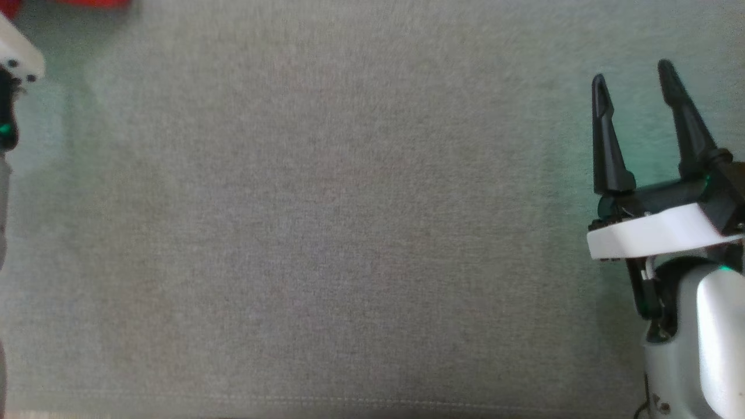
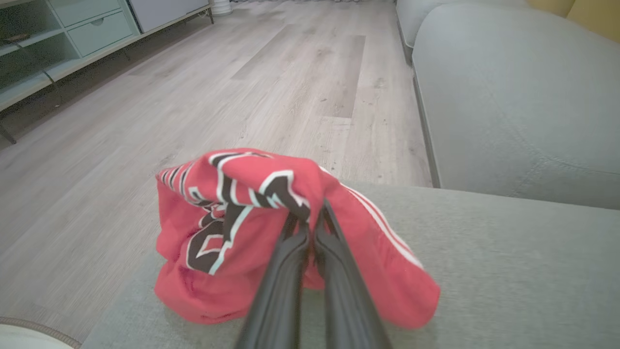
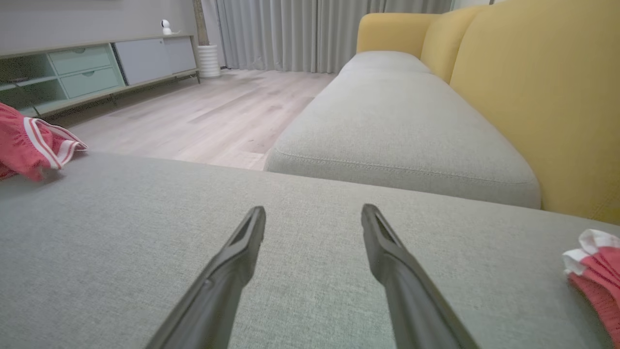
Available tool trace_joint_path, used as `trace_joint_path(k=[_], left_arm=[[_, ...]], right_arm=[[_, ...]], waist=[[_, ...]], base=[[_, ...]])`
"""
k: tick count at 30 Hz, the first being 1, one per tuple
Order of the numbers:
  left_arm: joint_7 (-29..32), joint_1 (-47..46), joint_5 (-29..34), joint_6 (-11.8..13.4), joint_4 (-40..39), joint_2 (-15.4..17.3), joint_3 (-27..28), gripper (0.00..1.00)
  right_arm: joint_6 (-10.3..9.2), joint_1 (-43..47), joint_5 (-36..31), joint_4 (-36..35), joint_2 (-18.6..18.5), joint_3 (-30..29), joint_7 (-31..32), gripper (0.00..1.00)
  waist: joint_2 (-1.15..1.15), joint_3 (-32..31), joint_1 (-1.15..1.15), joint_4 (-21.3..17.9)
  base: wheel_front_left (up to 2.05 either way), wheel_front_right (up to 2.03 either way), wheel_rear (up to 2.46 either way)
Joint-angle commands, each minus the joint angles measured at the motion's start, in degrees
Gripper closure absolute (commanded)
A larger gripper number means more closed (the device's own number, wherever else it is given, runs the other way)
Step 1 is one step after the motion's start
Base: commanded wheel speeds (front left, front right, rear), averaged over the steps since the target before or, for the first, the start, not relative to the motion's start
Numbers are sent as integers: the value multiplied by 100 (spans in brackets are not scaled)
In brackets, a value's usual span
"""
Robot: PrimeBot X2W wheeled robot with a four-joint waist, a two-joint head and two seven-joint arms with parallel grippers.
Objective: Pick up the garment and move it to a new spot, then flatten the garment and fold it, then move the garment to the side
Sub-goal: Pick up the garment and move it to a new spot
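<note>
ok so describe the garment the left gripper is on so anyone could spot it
Find the grey sofa seat and follow it to the edge beside the wooden floor. A bunched red garment lies there, pinched in the closed left gripper. Unlike the other red cloth, which shows just white trim, it carries bold black lettering outlined in white.

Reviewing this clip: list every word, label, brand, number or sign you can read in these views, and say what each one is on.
No text here can be read.
On the garment: a black print with pale outlines, perhaps letters or a logo, too crumpled to read.
On the sofa cushion and the cabinet: no labels or marks seen.
</note>
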Motion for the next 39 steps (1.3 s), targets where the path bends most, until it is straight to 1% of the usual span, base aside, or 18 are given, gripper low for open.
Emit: trace_joint_path(k=[1,3,4,5,9,12,15,19,22,25,28,33,34,35,37,38,39], left_arm=[[-9,-296,135,-105,-242,287,-10,100],[23,-339,220,-203,-346,229,-162,100],[23,-339,220,-203,-346,229,-162,100],[47,-356,254,-241,-410,187,-236,100],[165,-377,332,-373,-735,-76,-545,100],[252,-323,218,-435,-1026,-415,-699,100],[282,-210,-79,-473,-1378,-838,-729,100],[284,98,-390,-500,-1925,-1331,-874,100],[239,546,-609,-509,-2267,-1676,-1016,100],[92,1151,-788,-445,-2411,-1887,-1066,100],[-158,1830,-902,-293,-2288,-1968,-1064,100],[-787,2705,-743,16,-1576,-1862,-1081,100],[-903,2811,-714,60,-1415,-1839,-1077,87],[-995,2882,-660,84,-1277,-1814,-1104,62],[-1210,2965,-612,119,-1052,-1807,-1099,8],[-1310,2976,-574,127,-963,-1806,-1110,0],[-1392,2974,-535,123,-895,-1815,-1126,0]], right_arm=[[37,32,143,-18,-13,81,-130,0],[37,103,274,186,-13,57,-247,0],[37,103,274,186,-13,57,-247,0],[37,154,335,283,-13,43,-299,0],[37,356,581,676,-13,-23,-519,0],[37,513,761,934,-13,-72,-681,0],[37,666,909,1119,-13,-121,-814,0],[37,809,1040,1304,-13,-173,-950,0],[37,887,1110,1429,-13,-195,-1030,0],[37,921,1177,1533,-13,-172,-1103,0],[37,882,1223,1630,-13,-146,-1175,0],[37,790,1225,1759,-13,-117,-1249,0],[37,776,1220,1780,-13,-115,-1260,0],[37,765,1212,1797,-13,-118,-1266,0],[37,756,1191,1826,-13,-138,-1280,0],[37,759,1174,1842,-13,-155,-1286,0],[37,767,1156,1855,-13,-175,-1288,0]], waist=[[0,-554,0,-157],[0,-868,0,-251],[0,-868,0,-251],[0,-1015,0,-297],[0,-1572,0,-505],[0,-1932,0,-662],[0,-2192,0,-803],[0,-2336,0,-938],[0,-2335,0,-989],[0,-2257,0,-1042],[0,-2149,0,-1097],[0,-1961,0,-1150],[0,-1939,0,-1154],[0,-1922,0,-1152],[0,-1906,0,-1128],[0,-1913,0,-1104],[0,-1926,0,-1072]], base=[[0,0,0],[0,0,0],[0,0,0],[0,0,0],[0,0,0],[0,0,0],[0,0,0],[0,0,0],[0,0,0],[0,0,0],[0,0,0],[0,0,0],[0,0,0],[0,0,0],[0,0,0],[0,0,0],[0,0,0]])
